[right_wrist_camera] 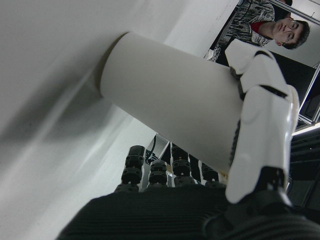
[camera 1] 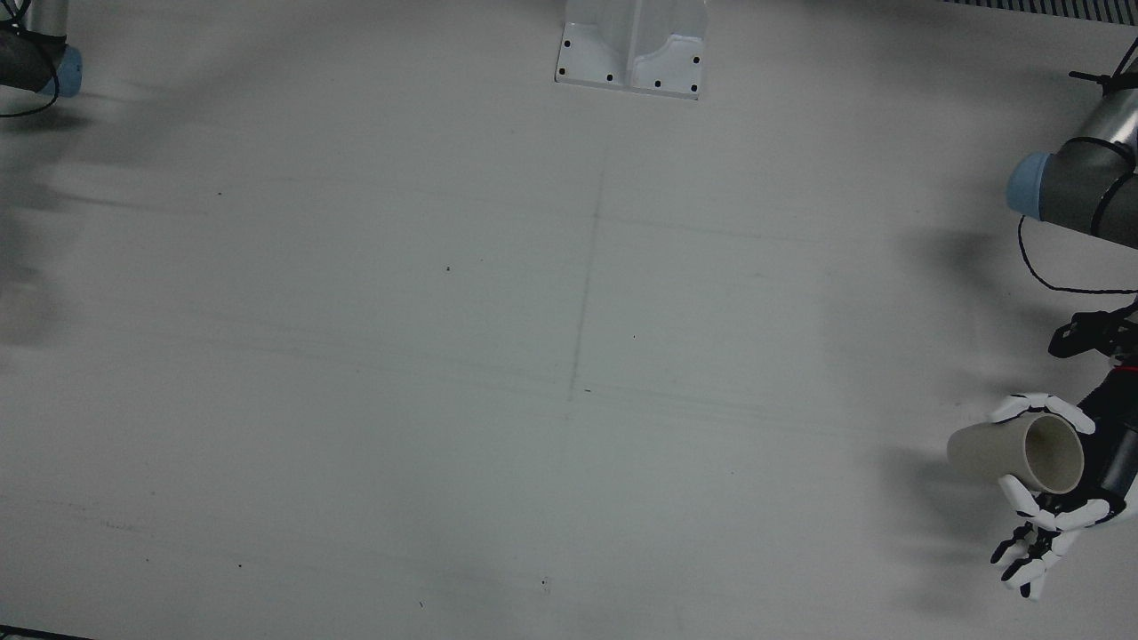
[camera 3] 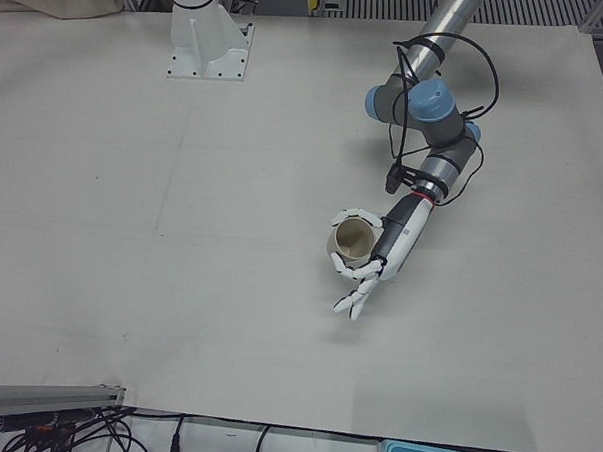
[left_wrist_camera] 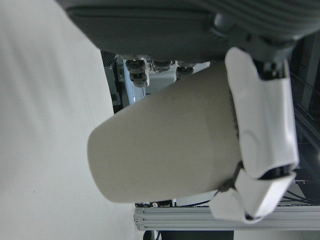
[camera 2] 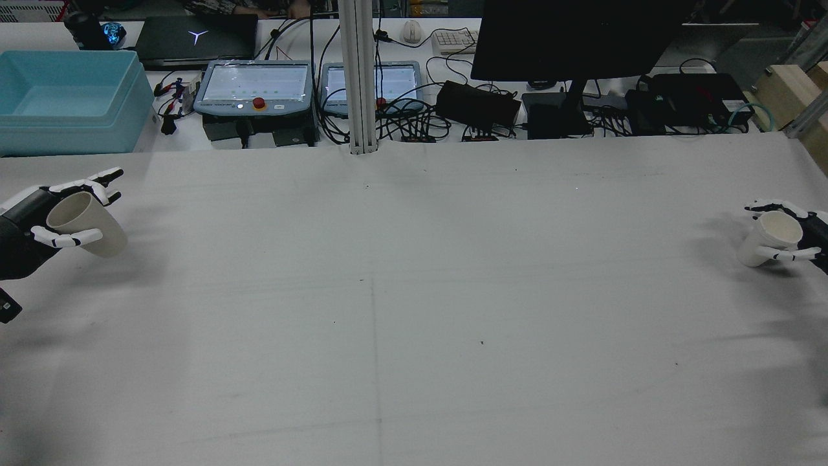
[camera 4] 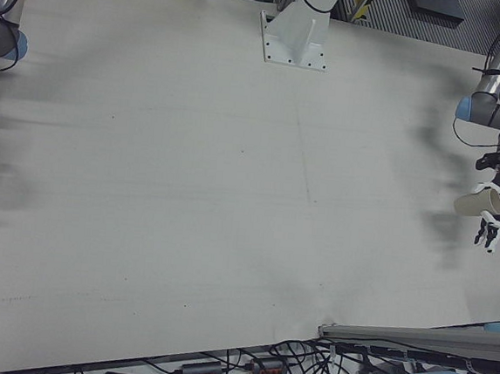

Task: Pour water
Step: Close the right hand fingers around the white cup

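Rear view: I have my left robot hand (camera 2: 39, 223) clasping a tilted beige cup (camera 2: 87, 223) at the counter's (camera 2: 414, 310) left edge, right robot hand (camera 2: 799, 236) clasping a white cup (camera 2: 770, 239) at its right edge.

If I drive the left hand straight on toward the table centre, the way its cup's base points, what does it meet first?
Nothing close: the left hand holds its paper cup off the white table, which looks bare across the middle. The first thing in that line is probably the right hand with its white cup, though heights are unclear.
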